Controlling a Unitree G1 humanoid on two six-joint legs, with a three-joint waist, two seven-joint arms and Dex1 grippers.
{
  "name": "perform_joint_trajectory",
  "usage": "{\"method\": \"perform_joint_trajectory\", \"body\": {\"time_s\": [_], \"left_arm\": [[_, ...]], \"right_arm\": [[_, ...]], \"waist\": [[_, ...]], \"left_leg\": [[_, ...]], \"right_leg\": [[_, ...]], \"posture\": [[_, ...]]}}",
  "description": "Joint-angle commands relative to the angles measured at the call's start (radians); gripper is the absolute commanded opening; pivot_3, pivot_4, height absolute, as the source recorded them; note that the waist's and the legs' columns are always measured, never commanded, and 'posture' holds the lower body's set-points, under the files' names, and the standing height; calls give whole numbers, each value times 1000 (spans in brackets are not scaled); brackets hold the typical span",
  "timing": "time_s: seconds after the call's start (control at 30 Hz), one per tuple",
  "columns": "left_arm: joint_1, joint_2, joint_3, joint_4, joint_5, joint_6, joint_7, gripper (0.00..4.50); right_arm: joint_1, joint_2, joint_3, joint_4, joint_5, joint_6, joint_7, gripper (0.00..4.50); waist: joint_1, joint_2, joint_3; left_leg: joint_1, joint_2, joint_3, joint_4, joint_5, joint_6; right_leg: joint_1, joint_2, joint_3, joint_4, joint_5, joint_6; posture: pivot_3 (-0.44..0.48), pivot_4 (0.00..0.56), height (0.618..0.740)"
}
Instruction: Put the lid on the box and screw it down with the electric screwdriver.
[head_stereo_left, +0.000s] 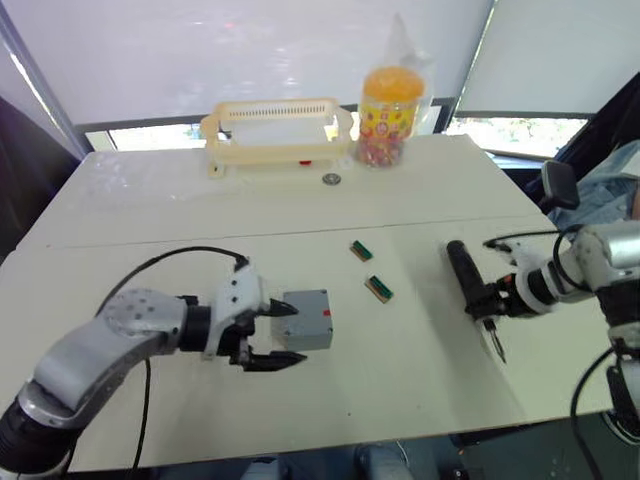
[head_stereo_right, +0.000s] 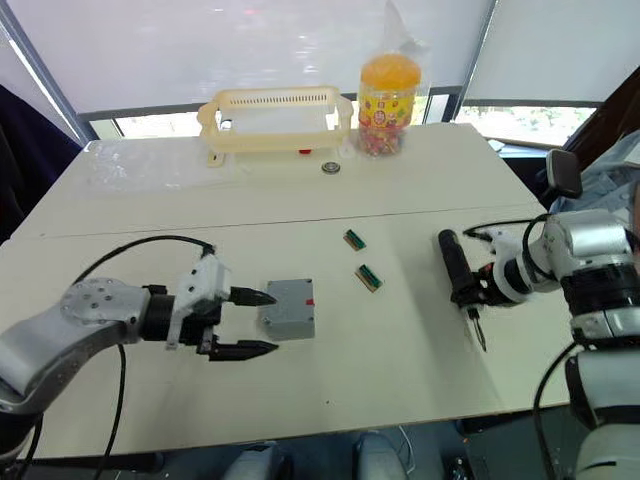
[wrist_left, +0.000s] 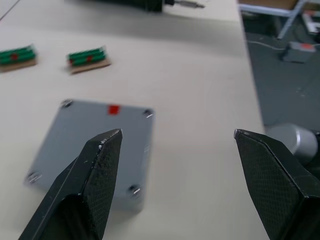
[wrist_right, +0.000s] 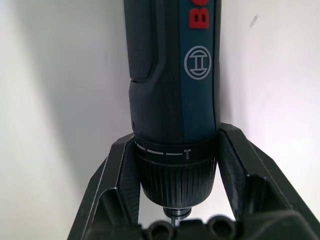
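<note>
The grey box rests on the white table, left of centre. The lid lies flat on top of it, with a screw head at each corner and a small red mark near one edge. My left gripper is open and raised at the box's left side. One fingertip hangs over the lid's near corner, while the other is off to the side over bare table. My right gripper is shut on the electric screwdriver, a black tool lying low at the right, with its metal bit pointing toward the front edge.
Two small green blocks lie between the box and the screwdriver. At the back stand a cream plastic basket and an orange-lidded jar of sweets, with a small round metal piece in front of them.
</note>
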Motion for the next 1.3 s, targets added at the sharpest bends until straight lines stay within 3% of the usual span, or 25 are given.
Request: {"method": "perform_joint_trajectory", "body": {"time_s": [0.03,0.13,0.27,0.4,0.53,0.8,1.3], "left_arm": [[-67,-84,112,127,-69,-5,49,3679],[-114,-158,107,225,-53,-36,55,3679],[-130,-194,61,251,-29,-38,39,3679],[-102,-171,-4,210,33,-79,3,3679],[-63,-129,-64,169,109,-138,-44,3679],[-47,-131,-107,200,181,-215,-76,3679],[-93,-231,-172,337,293,-315,-91,3679]], "right_arm": [[-154,7,-208,7,-42,-346,-17,1743],[-132,89,-329,-107,-19,-634,17,1743],[46,343,-454,-492,107,-796,-12,1743],[240,551,-387,-810,179,-837,-54,1743],[429,628,-202,-985,80,-930,-21,1743],[568,683,-48,-1034,-3,-1016,-18,1743],[610,716,16,-995,-88,-1104,-13,1743]], "waist": [[5,6,2],[7,6,2],[2,3,1],[5,3,0],[16,4,1],[9,4,1],[7,4,0]], "left_leg": [[0,0,0,-1,0,0],[-1,0,-2,-3,0,0],[-3,2,-1,-5,-2,2],[-12,3,-5,-3,0,-1],[-16,0,-5,0,3,-6],[-12,0,-8,0,4,-7],[-12,0,-8,0,4,-7]], "right_leg": [[-1,0,0,0,0,1],[-2,2,-2,2,0,1],[-5,2,-3,2,0,1],[-15,-2,-3,5,0,1],[-18,-5,-2,5,2,3],[-14,0,-5,7,4,0],[-15,0,-5,10,4,0]], "posture": [[0,150,740],[0,150,740],[0,150,740],[0,150,740],[0,150,740],[0,150,740],[0,150,740]]}}
